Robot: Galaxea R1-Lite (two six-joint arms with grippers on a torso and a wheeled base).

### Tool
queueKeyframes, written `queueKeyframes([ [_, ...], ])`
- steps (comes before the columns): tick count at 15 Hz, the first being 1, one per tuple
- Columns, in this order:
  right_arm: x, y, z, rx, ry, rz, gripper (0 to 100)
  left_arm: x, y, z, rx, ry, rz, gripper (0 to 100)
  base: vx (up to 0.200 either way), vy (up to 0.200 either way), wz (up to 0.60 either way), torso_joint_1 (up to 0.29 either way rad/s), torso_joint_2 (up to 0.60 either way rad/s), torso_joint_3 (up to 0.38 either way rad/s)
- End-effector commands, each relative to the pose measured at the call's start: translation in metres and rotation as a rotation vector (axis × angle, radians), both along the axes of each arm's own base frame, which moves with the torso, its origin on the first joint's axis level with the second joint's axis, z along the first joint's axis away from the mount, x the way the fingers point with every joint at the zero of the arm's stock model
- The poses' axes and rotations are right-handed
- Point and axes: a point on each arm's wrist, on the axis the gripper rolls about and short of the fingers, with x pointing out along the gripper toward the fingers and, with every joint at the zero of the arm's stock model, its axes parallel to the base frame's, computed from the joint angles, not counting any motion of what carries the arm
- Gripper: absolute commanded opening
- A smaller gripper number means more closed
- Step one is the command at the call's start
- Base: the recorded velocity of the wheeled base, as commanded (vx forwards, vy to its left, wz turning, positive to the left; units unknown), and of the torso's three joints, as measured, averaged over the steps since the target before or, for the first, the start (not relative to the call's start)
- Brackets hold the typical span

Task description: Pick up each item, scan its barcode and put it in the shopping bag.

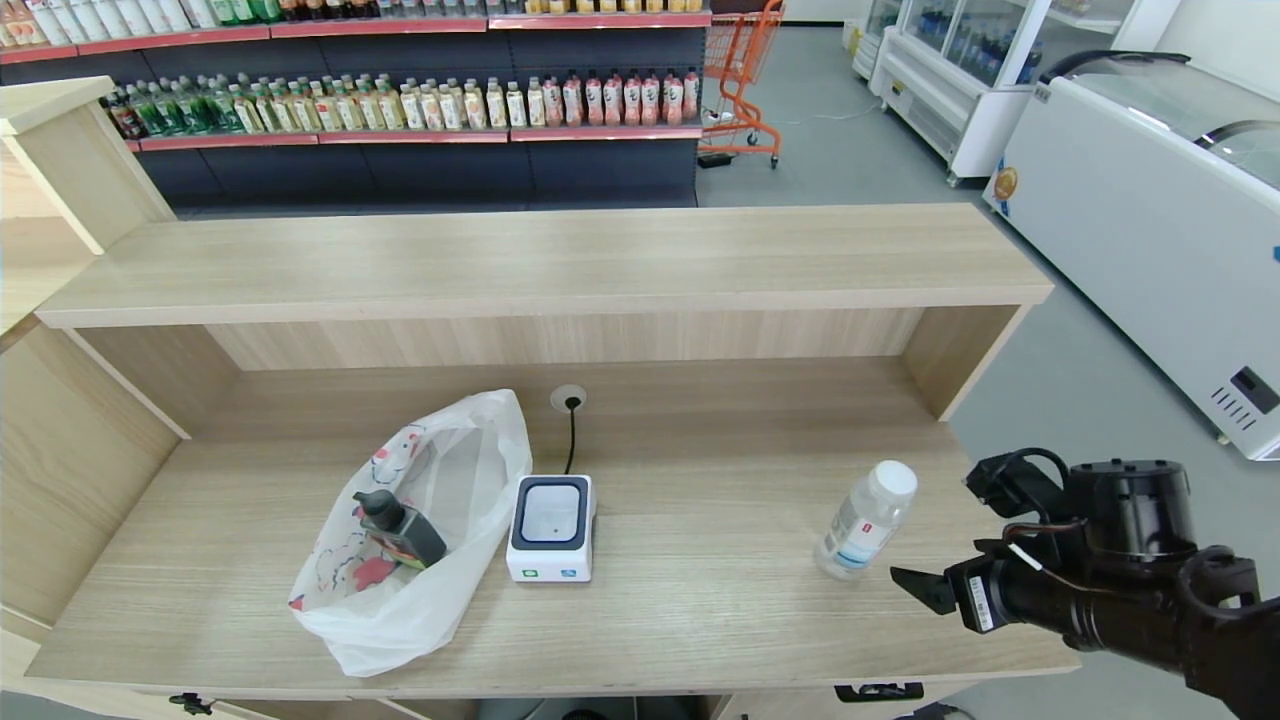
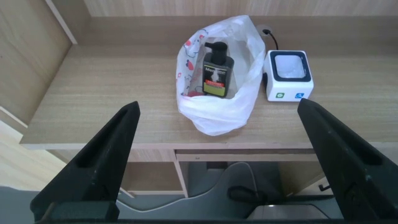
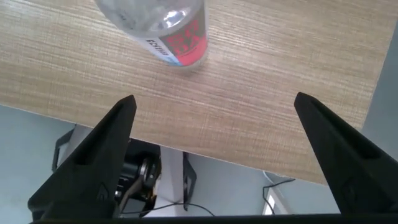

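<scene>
Nearest me, the right hand hangs at the near right corner of the tabletop, its fingers spread wide apart and holding nothing. Just past it a clear bottle with a white cap stands on the wood, untouched. The left hand sits back off the near edge, also spread apart and empty, facing the shopping bag. That white plastic bag lies open on the left side of the tabletop with a dark pump bottle inside it. Right beside the bag is the white scanner, its black cable running back to a hole in the tabletop. Behind the raised ledge are shelves of drinks, an orange trolley and a white freezer.
</scene>
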Motion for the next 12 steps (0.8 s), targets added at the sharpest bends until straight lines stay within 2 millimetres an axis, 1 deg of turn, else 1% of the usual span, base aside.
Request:
queueKeyframes([
  [1,0.004,0.006,-0.011,-0.003,0.032,0.030,100,0.000,0.000,0.000,0.000,0.001,0.000,100,0.000,0.000,0.00,0.000,0.00,0.000],
  [7,0.019,0.012,-0.022,-0.104,-0.067,0.157,100,0.000,0.000,0.000,0.000,0.001,0.000,100,0.000,0.000,0.00,0.000,0.00,0.000],
  [12,0.030,0.014,-0.030,-0.117,-0.141,0.202,100,0.000,0.000,0.000,0.001,0.001,0.001,100,0.000,0.000,0.00,0.000,0.00,0.000],
])
